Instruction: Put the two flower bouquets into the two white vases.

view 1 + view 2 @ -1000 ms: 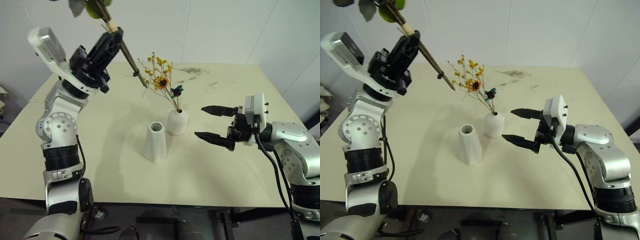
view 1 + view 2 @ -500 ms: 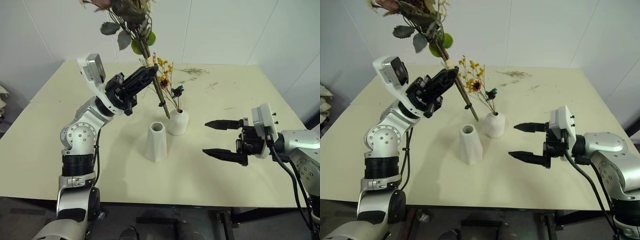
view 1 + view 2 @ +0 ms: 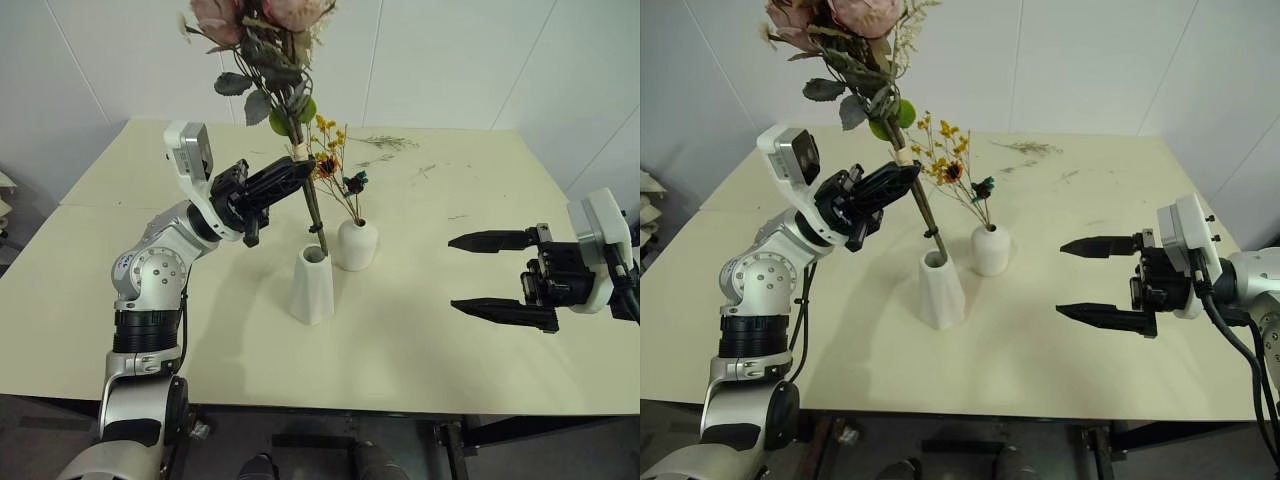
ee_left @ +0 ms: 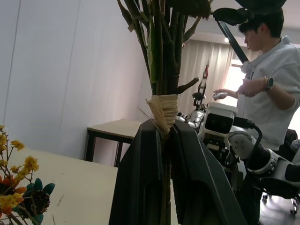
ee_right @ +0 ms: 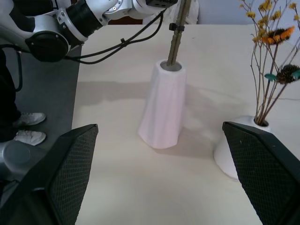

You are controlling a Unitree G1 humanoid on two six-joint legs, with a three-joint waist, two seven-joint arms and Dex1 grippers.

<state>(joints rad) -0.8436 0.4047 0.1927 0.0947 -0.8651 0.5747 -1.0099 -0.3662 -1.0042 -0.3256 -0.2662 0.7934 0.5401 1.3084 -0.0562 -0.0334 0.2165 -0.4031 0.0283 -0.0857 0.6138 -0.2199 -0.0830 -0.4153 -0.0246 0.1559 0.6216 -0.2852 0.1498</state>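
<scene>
Left gripper (image 3: 292, 172) fingers are clamped on the rose bouquet (image 3: 268, 60), stem tips right at the taller vase (image 3: 312, 285) mouth. Top-heavy, so it might tip the vase. Right gripper (image 3: 498, 276) fingers are spread, idle.

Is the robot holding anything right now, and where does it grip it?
The left gripper holds the rose bouquet by its bound stems. The right gripper is open and empty.

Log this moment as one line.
left gripper: shut on rose bouquet | stems at tall vase mouth | right gripper: open
</scene>
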